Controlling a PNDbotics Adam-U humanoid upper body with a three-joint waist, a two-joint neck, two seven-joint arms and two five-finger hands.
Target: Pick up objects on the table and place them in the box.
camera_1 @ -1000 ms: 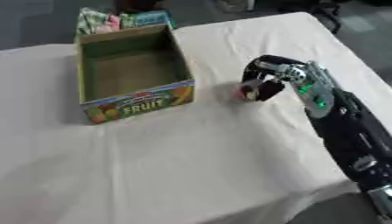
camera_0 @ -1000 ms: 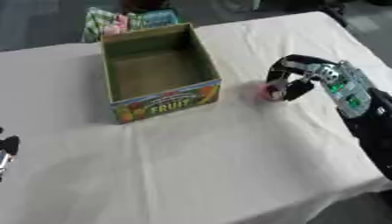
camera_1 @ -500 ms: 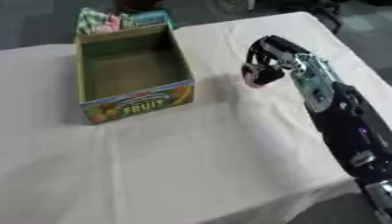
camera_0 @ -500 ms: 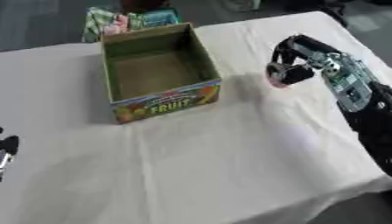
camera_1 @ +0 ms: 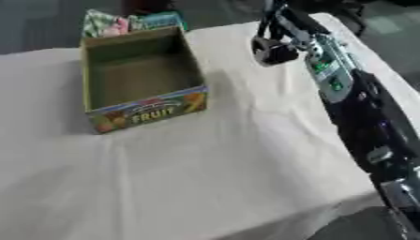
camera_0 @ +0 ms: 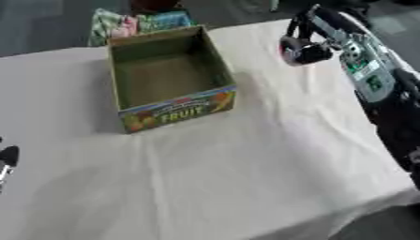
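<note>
Up off the surface (camera_0: 246, 178) went my right robot hand (camera_0: 316, 35), fingers curled around a small pink thing (camera_0: 288, 48). Now I hold it near the far right corner, so next it can go into the box (camera_0: 168, 75).

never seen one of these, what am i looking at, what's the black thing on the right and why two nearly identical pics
Both pictures come from a stereo camera in a humanoid robot's head, looking down at its work; the left eye and right eye views show the same moment. The black and silver thing is the robot's right arm. Its right robot hand is curled round a small, mostly dark object with a pinkish edge, held above the table, which has a pale cloth. An open cardboard box marked FRUIT stands to the hand's left, with nothing visible inside. Colourful packets lie behind it. The left robot hand only peeks in at the left edge.
</note>
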